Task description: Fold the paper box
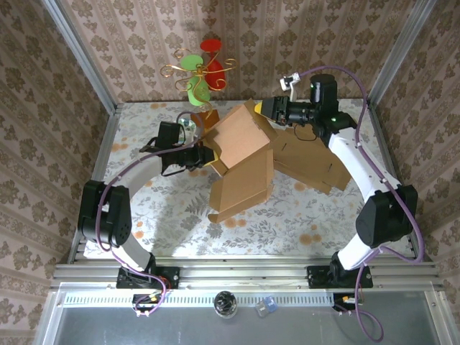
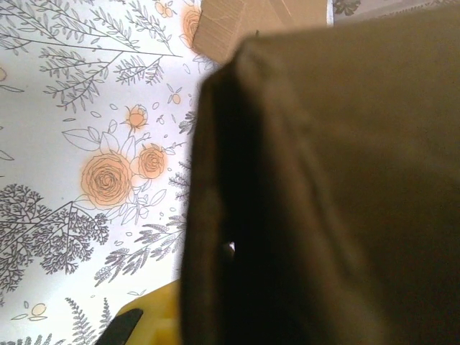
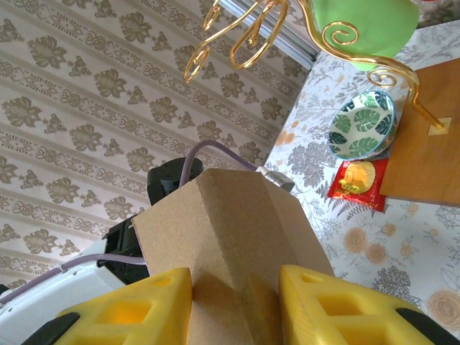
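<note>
Cardboard box (image 1: 241,162) looks light yet stiff, best held at flap edges; left fingers (image 1: 203,154) pinch a side flap tight, right fingers (image 1: 267,109), part-open, are at its folded ridge.

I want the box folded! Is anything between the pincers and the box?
Nothing visible is in the way. The right pincer is part-open at a flap of the paper box, and the left pincer is shut on its left edge.
</note>
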